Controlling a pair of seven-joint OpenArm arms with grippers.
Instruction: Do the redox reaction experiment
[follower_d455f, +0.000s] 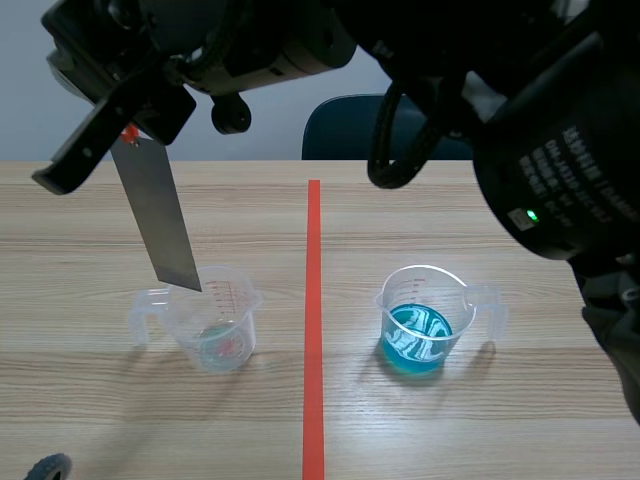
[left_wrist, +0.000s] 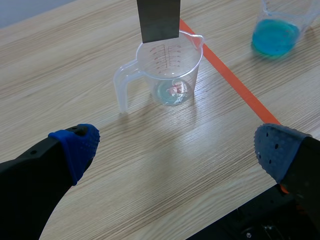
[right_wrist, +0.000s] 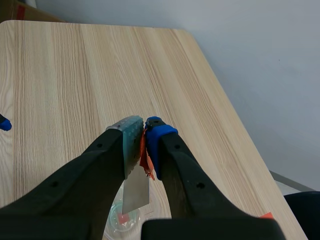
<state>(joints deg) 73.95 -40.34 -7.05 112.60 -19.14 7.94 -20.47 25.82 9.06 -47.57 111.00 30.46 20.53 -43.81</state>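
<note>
Over the clear measuring cup, your right gripper is clamped on the top of a grey metal strip, whose lower end hangs just above the rim. The left wrist view best shows your left gripper: its fingers are wide apart, short of that cup. The cup of blue liquid sits on the other side of the tape line.

Markings check: nothing legible anywhere.
Clear measuring cup: red graduation lines with small figures printed on its wall, seen in scene and left wrist views, too small to read. Right arm housing: white lettering on the black casing, tilted and blurred, unreadable; a small green indicator light glows just beside it.
</note>
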